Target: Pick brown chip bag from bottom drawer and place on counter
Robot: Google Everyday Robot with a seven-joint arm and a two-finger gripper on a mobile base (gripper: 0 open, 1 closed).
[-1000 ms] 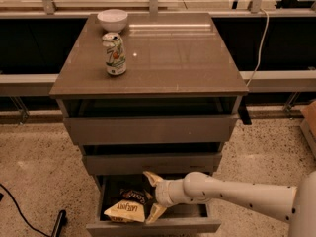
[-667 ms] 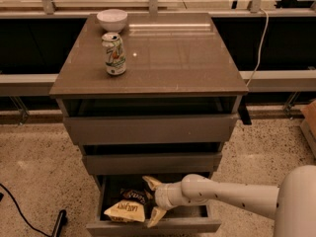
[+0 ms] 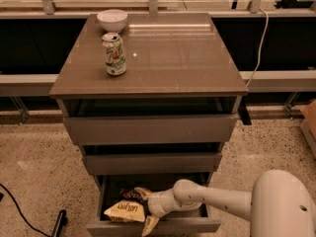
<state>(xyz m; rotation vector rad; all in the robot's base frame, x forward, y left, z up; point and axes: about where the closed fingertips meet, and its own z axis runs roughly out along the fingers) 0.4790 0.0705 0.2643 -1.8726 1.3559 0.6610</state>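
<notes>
Speckled stone floor (image 3: 29,172) runs around a grey cabinet (image 3: 69,110) with three drawers, set in front of a dark low wall and a railing.

The chip bag (image 3: 124,211) lies in the bottom drawer (image 3: 182,226), which is pulled out further than the two above it. The bag sits on the left half of the drawer, near the front. Its cream end, printed "LATE JULY", faces the camera, and its dark brown part points toward the back.

The gripper (image 3: 143,210) is inside this drawer at the bag's right edge. Its tan fingers (image 3: 149,224) are spread wide, one toward the back of the drawer and one over the front rim. The bag's edge lies in the gap between them. Whether either finger touches the bag cannot be told, and nothing is clamped.

The white arm (image 3: 217,199) reaches in from the right, from the rounded white robot body (image 3: 284,206) at the lower right corner.

The middle drawer (image 3: 153,163) and the top drawer (image 3: 148,130) each stand a little way out, with a dark gap above each front.

On the glossy brown surface (image 3: 173,53) above stands an upright white-and-green can (image 3: 114,54) near the left edge. A white bowl (image 3: 112,19) sits just behind it at the back left corner. A black cable (image 3: 19,214) lies on the floor to the left.
</notes>
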